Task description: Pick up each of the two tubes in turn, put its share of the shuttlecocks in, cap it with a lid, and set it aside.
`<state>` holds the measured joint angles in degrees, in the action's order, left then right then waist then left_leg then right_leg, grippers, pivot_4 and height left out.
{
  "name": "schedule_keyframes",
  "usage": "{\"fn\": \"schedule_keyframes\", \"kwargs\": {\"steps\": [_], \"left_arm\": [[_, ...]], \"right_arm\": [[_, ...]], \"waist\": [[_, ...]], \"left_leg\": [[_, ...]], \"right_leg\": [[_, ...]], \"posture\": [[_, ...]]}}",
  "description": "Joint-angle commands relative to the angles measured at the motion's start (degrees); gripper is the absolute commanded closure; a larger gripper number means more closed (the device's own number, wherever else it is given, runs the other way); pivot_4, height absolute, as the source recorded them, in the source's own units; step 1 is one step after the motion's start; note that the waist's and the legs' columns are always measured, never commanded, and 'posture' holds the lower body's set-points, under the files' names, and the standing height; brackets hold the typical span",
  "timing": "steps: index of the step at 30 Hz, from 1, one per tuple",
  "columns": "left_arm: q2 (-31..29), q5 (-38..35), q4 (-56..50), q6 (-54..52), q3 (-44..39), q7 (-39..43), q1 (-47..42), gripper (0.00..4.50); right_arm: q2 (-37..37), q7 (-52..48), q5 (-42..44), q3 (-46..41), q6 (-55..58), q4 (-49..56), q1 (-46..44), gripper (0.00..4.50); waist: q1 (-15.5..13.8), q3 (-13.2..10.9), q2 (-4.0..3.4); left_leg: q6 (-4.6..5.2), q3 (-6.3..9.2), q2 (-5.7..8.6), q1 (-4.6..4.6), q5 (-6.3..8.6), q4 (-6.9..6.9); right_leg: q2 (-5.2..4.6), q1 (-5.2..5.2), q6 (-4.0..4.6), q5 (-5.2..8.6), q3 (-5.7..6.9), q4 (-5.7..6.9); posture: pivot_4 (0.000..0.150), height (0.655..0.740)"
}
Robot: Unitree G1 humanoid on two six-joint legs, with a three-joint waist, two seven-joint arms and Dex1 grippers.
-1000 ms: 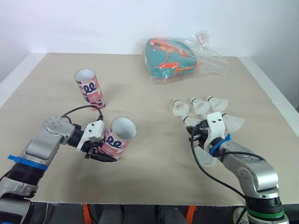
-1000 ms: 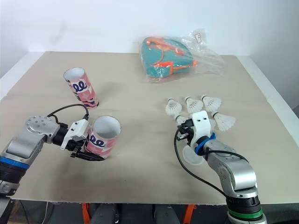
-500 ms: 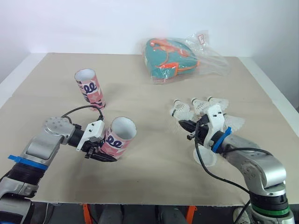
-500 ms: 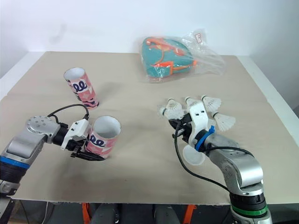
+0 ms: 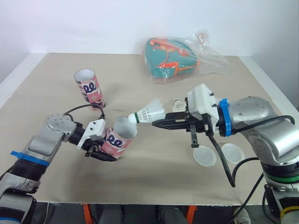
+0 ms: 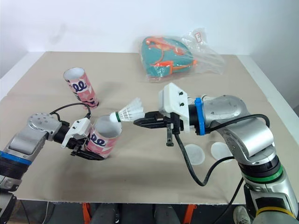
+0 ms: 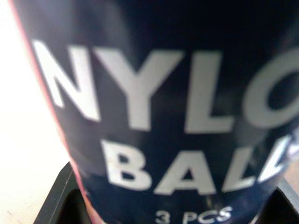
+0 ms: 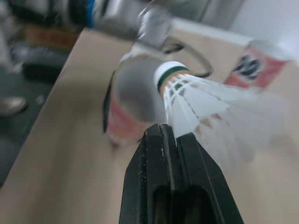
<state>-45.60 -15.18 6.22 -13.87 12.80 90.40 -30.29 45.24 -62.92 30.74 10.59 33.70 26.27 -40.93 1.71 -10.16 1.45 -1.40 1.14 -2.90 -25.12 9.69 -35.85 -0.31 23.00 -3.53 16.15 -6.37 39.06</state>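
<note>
Gripping the tilted tube (image 5: 119, 138) over the bench (image 5: 154, 172), the left tool (image 5: 101, 154) faces the right tool (image 5: 158, 124), which pinches a shuttlecock (image 5: 148, 112), cork at the tube's rim. Left wrist: the tube's label (image 7: 140, 98) close up. Right wrist: fingers (image 8: 152, 177) pressed on feathers (image 8: 205, 107).

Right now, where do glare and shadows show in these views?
Left eye view: even light, glare on the plastic bag, a soft shadow beneath the held tube. Right wrist view: the shuttlecock is brightly lit against the tube's greyer mouth. Left wrist view: the tube's side looks dark, white lettering standing out.
</note>
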Motion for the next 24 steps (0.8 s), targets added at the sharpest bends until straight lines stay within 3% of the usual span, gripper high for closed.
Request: {"fn": "schedule_keyframes", "kwargs": {"steps": [1, 8, 9, 11, 15, 17, 20, 24], "left_arm": [[0.39, 0.66, -0.41, -0.97, 1.48, -0.10, 0.53, 1.84], [0.85, 0.41, -0.80, -1.89, 1.22, -0.68, 0.76, 1.84], [0.90, 0.39, -0.90, -1.92, 1.20, -0.75, 0.90, 1.84], [1.16, 0.30, -1.01, -2.01, 1.19, -0.92, 1.08, 1.84], [1.63, 0.27, -1.33, -2.22, 1.22, -1.30, 1.23, 1.84], [1.83, 0.29, -1.57, -2.29, 1.18, -1.59, 1.35, 1.84], [1.93, 0.38, -1.93, -2.30, 1.00, -2.01, 1.71, 1.84], [1.78, 0.30, -2.65, -2.74, 0.55, -2.58, 2.38, 1.84]], "right_arm": [[-0.76, -1.93, -6.56, 3.78, -5.34, -3.82, -3.02, 4.40], [-5.70, -4.51, -8.22, 6.76, -5.55, -9.54, -8.59, 4.40], [-6.30, -4.39, -8.34, 6.77, -5.15, -10.37, -9.32, 3.83], [-7.83, -4.87, -5.27, 5.35, -2.27, -10.86, -10.36, 3.17], [-8.86, -5.01, 0.36, 1.22, 1.44, -9.17, -9.52, 1.30], [-7.97, -5.06, 4.66, -2.11, 4.23, -7.60, -7.73, 0.60], [-6.27, -2.72, 11.31, -10.05, 8.57, -6.47, -2.74, 0.60], [-6.09, 9.03, 5.67, -15.01, 8.51, -9.46, 5.08, 0.60]], "waist": [[-0.01, 0.00, 0.00], [-0.10, -0.01, -0.03], [-0.10, -0.01, -0.04], [-0.10, -0.01, -0.04], [-0.38, -0.01, -0.04], [-0.64, -0.01, -0.03], [-0.70, 0.00, -0.02], [-0.54, 0.02, -0.04]], "left_leg": [[0.00, 0.01, 0.00, -0.01, 0.00, 0.00], [0.00, 0.03, 0.00, -0.02, 0.00, -0.01], [0.00, 0.01, 0.01, -0.03, 0.00, -0.01], [0.00, 0.00, 0.01, -0.02, 0.00, -0.01], [0.00, 0.06, 0.03, -0.03, 0.00, 0.00], [0.00, 0.07, 0.06, -0.05, 0.00, -0.01], [0.00, 0.10, 0.13, -0.06, 0.00, -0.02], [0.00, 0.11, 0.16, -0.02, 0.00, -0.05]], "right_leg": [[0.00, 0.01, 0.00, 0.00, 0.01, 0.00], [0.00, 0.01, 0.01, 0.00, 0.02, 0.03], [-0.01, 0.01, 0.01, -0.01, 0.02, 0.03], [-0.02, 0.02, 0.11, -0.06, 0.01, 0.03], [-0.02, -0.01, 0.27, -0.13, 0.04, 0.04], [-0.06, -0.03, 0.26, -0.13, 0.04, 0.04], [-0.13, -0.09, 0.23, -0.12, 0.05, 0.03], [-0.17, -0.16, 0.21, -0.13, 0.07, 0.02]], "posture": [[0.150, 0.7387], [0.150, 0.7387], [0.150, 0.7387], [0.150, 0.7387], [0.150, 0.7387], [0.150, 0.7387], [0.150, 0.7387], [0.150, 0.7387]]}}
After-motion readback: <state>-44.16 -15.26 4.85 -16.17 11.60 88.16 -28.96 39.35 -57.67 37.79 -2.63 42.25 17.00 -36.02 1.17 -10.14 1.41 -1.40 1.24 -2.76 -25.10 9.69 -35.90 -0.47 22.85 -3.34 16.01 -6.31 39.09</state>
